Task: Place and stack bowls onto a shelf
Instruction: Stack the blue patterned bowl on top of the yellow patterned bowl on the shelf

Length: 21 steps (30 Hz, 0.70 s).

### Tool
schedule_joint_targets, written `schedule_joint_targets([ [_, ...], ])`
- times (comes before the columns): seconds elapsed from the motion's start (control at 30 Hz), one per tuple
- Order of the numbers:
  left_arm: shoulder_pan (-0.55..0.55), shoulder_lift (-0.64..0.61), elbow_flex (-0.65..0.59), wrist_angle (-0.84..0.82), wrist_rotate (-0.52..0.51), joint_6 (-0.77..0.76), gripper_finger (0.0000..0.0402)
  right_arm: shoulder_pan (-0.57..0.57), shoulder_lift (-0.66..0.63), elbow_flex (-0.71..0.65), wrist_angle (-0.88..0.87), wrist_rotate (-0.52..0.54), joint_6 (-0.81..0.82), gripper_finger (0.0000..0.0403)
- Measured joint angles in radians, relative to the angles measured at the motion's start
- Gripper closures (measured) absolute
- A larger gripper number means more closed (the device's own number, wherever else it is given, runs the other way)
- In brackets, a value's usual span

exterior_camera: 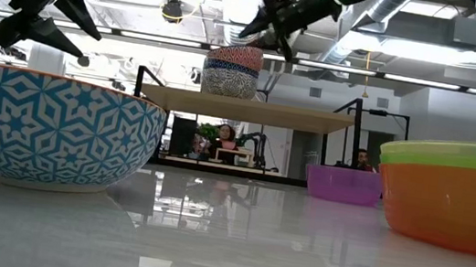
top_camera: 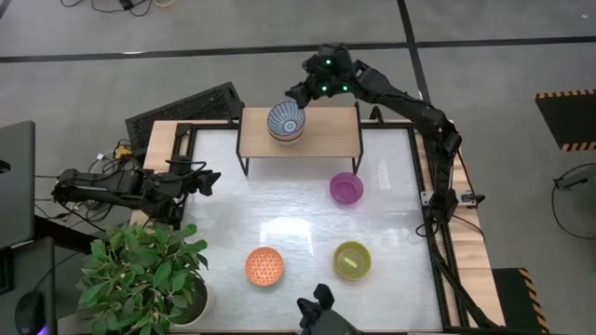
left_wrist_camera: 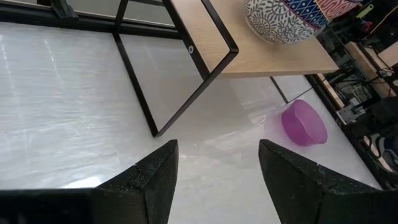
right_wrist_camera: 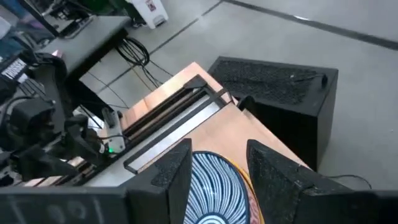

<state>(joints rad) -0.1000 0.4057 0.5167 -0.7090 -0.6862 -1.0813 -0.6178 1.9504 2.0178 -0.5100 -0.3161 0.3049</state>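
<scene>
A stack of bowls (top_camera: 287, 122) stands on the left half of the wood-topped shelf (top_camera: 326, 140); its top bowl is blue-striped inside (right_wrist_camera: 208, 186). My right gripper (top_camera: 300, 99) hovers open just above and behind the stack, with one finger on either side of the top bowl's rim in the right wrist view and clear of it in the low view (exterior_camera: 263, 28). A purple bowl (top_camera: 346, 188), an orange bowl (top_camera: 264, 266) and an olive-yellow bowl (top_camera: 352, 260) rest upright on the white table. My left gripper (top_camera: 209, 179) waits open at the table's left edge.
A potted plant (top_camera: 144, 274) stands at the near left corner. A black box (top_camera: 186, 107) sits beyond the table's far left corner. The shelf's right half (top_camera: 340, 126) is bare wood. Black frame rails (top_camera: 433, 214) run along the table's right side.
</scene>
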Motion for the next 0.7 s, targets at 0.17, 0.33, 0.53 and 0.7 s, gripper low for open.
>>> schedule_joint_targets([
  [0.17, 0.000, 0.000, 0.000, -0.001, 0.008, 0.001, 0.0194, 0.022, -0.038, -0.001, -0.011, 0.001, -0.068, 0.0225],
  [0.33, 0.000, 0.000, 0.000, 0.000, -0.004, 0.008, 0.0194, 0.052, -0.113, 0.000, -0.051, 0.000, -0.121, 0.0225],
  [0.53, 0.000, 0.000, 0.000, 0.035, -0.003, 0.003, 0.0194, 0.076, -0.166, 0.000, -0.214, 0.024, -0.209, 0.0225],
  [0.7, 0.000, 0.000, 0.000, 0.102, -0.003, 0.026, 0.0194, 0.080, -0.174, -0.040, -0.303, 0.032, -0.247, 0.0225],
])
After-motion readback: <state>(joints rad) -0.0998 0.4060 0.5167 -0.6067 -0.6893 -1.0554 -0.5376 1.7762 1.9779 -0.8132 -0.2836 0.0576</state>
